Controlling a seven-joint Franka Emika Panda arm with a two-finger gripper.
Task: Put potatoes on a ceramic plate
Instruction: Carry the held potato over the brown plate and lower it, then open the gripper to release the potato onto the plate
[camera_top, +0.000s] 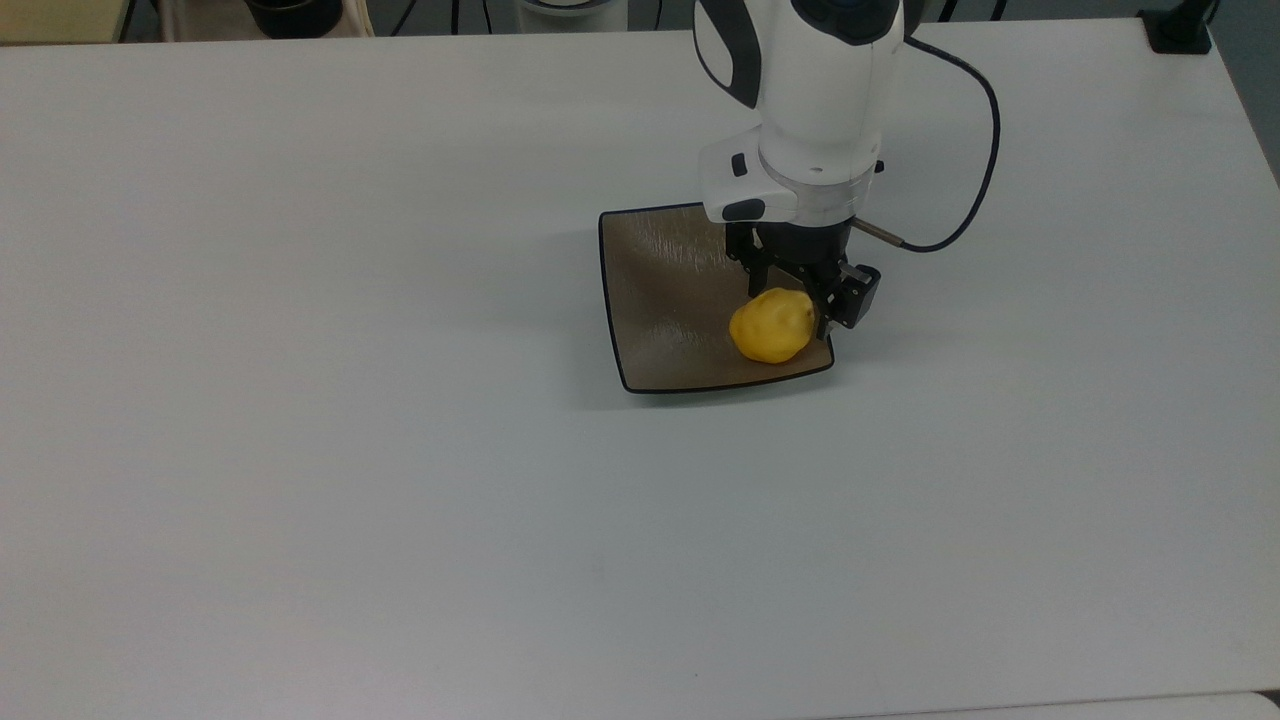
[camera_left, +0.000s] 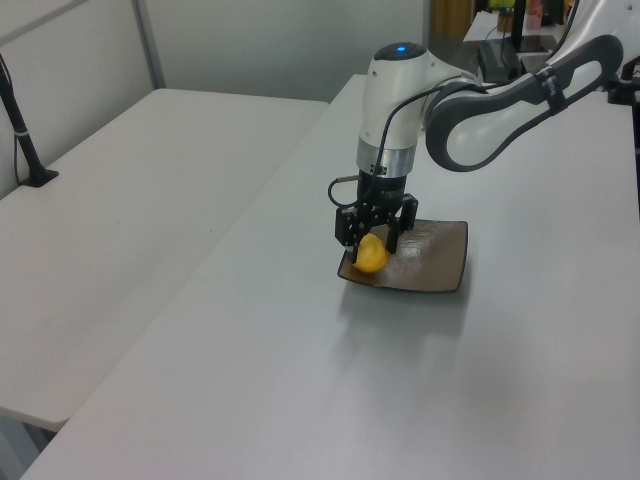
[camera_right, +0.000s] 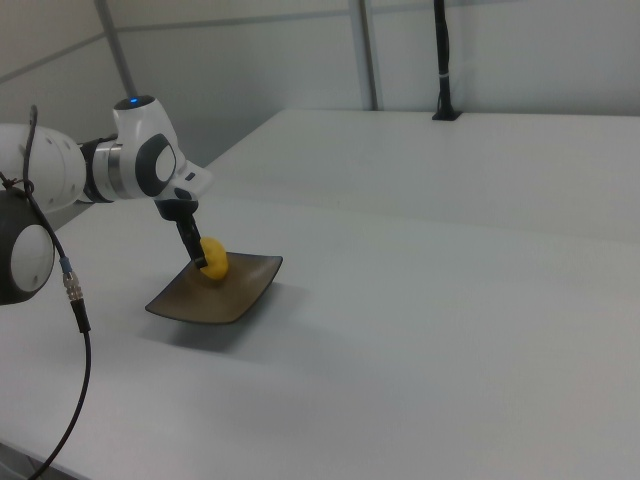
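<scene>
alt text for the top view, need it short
A white robot arm's gripper releases a yellow potato onto the near-right corner of a square brown ceramic plate, as the top view shows it. The plate sits on a plain white table.

The worktop (camera_top: 300, 450) lies bare on the top view's left of the ceramic plate (camera_top: 660, 300) and across its whole near side, so a hand could pass there freely. Above the plate's right half in the top view the room is taken: the gripper (camera_top: 790, 300) hangs there, its jaws opening to release the potato (camera_top: 770, 325), with the white arm (camera_top: 810, 90) rising behind it toward the far edge. A black cable (camera_top: 985, 150) loops out on the top view's right of the arm. The plate's left half in the top view is uncovered.
</scene>
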